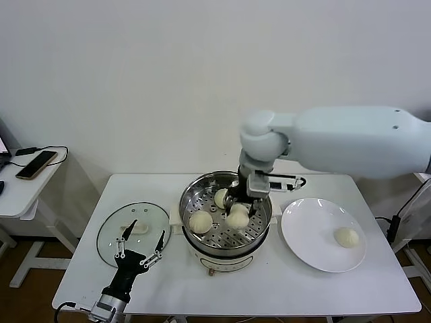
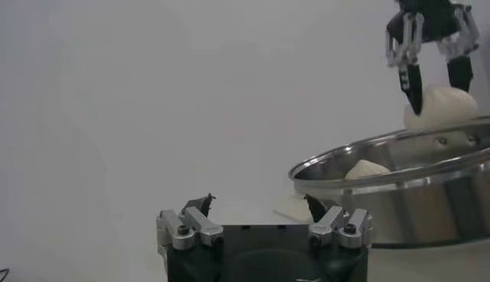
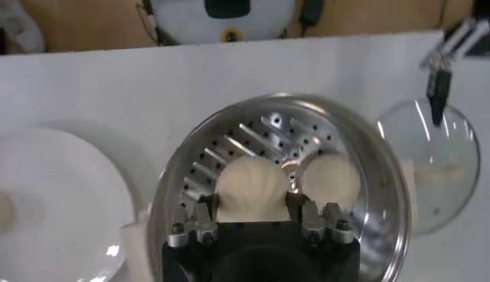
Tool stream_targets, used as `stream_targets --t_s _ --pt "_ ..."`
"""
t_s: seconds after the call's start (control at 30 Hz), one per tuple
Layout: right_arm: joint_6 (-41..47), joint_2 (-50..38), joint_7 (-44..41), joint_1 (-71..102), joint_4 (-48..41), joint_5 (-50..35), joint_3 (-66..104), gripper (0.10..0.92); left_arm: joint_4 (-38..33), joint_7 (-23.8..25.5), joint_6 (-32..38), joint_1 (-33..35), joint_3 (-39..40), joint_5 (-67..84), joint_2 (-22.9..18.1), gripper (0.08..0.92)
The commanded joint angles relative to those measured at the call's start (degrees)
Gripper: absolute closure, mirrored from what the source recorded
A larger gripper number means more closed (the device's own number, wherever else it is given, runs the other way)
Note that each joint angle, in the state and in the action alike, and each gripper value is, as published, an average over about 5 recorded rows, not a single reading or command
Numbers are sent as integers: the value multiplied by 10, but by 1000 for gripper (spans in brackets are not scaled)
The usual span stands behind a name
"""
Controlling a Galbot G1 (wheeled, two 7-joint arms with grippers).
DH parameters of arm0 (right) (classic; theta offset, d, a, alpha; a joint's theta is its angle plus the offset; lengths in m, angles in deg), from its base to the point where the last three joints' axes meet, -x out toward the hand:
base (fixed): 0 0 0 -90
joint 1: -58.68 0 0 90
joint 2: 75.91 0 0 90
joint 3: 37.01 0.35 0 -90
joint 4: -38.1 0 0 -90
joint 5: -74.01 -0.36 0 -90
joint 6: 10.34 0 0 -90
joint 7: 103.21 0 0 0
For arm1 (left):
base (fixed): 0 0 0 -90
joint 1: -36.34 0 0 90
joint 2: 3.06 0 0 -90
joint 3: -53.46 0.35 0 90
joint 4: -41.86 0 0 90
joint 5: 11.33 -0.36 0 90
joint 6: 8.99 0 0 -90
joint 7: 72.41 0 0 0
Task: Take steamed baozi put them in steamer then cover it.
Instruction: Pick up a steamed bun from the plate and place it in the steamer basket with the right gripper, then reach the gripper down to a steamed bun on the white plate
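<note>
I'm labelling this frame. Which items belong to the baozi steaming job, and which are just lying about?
Job: steamer; baozi in steamer; baozi on plate; glass lid; white plate; right gripper; left gripper.
Lying about: phone on side table.

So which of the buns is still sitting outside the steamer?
The lone baozi on the white plate, on the robot's right; the other three lie in the steamer, one between the right gripper's fingers.

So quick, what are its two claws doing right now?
Left end effector: open, empty, by the cover.
Right end effector: shut on a baozi in the steamer.
</note>
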Motion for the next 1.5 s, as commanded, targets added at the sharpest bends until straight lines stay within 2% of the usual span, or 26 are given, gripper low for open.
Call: stream_targets --t_s 0.03,0.57,0.67,0.83,1.1,1.3,1.5 --pt "-51 19 19 31 13 66 -2 393 2 0 1 1 1 0 1 177" --pt "-55 43 7 48 3 73 -12 369 2 0 9 3 5 5 5 177" --pt "-55 50 6 49 -3 73 -13 338 1 0 10 3 4 8 6 177" --pt "-48 57 5 51 -5 73 -11 229 2 0 11 2 2 10 7 177" --pt "-22 32 -31 26 -4 37 17 203 1 -1 12 2 0 11 7 177" --pt "84 -45 -96 -18 -27 -78 69 203 -1 -1 10 1 1 10 8 177" --pt "287 -155 -124 -51 -114 -200 71 203 -4 -1 8 -2 7 9 9 177"
